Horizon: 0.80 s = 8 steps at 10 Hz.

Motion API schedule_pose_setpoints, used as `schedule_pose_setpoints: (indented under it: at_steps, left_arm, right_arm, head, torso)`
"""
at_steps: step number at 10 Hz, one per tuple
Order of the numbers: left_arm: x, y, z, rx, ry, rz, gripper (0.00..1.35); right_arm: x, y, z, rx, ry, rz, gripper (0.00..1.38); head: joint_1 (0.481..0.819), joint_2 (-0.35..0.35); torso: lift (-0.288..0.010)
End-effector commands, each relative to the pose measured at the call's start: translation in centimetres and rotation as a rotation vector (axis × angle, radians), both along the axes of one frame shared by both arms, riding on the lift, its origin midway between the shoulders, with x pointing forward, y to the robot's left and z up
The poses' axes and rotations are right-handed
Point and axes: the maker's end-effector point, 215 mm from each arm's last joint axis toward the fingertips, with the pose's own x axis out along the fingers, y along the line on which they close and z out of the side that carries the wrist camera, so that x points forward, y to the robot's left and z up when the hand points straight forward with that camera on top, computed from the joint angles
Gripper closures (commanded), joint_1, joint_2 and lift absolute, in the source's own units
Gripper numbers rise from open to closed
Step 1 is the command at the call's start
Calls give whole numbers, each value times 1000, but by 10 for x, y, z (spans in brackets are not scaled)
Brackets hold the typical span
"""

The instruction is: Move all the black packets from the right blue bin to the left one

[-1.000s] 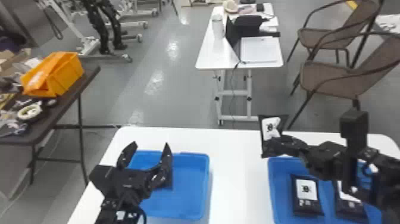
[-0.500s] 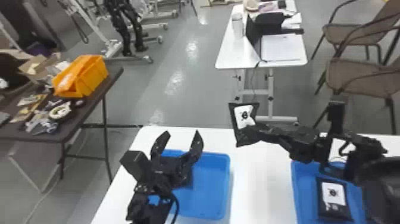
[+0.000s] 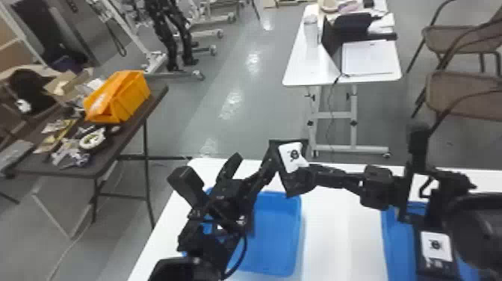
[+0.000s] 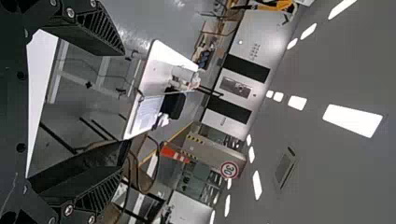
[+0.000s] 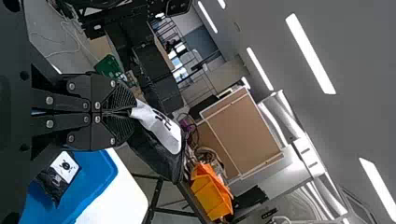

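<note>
Your right gripper (image 3: 310,172) is clamped on a black packet (image 3: 293,158), holding it raised above the table (image 3: 332,243), between the two bins and close to your left gripper (image 3: 254,160), whose fingers stand apart. You can't tell whether packet and left gripper touch. Another packet (image 3: 435,244) lies label up in the right blue bin (image 3: 397,243); one more (image 5: 64,169) lies in the left one (image 3: 280,228).
</note>
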Motion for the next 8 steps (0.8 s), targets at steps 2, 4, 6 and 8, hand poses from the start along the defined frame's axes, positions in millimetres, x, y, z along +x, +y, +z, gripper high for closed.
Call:
schedule_pose_setpoints:
  at_steps: [2, 4, 6, 8]
  left_arm:
    - [1, -18, -7, -155, 63, -95, 153]
    - [2, -41, -5, -211, 90, -197, 153]
    - [3, -49, -4, -206, 92, -221, 159]
    - [4, -47, -9, -180, 111, -221, 1188]
  right_arm:
    - [0, 1, 2, -6, -8, 6, 1282]
    - [0, 1, 1, -11, -8, 5, 1282]
    - [-2, 6, 0, -15, -7, 15, 1282]
    - [-3, 6, -5, -21, 1, 14, 1282]
  head:
    - [695, 318]
    - [695, 297]
    - [695, 280]
    - [695, 277]
  torso:
    - [0]
    - [0]
    - [0]
    - [0]
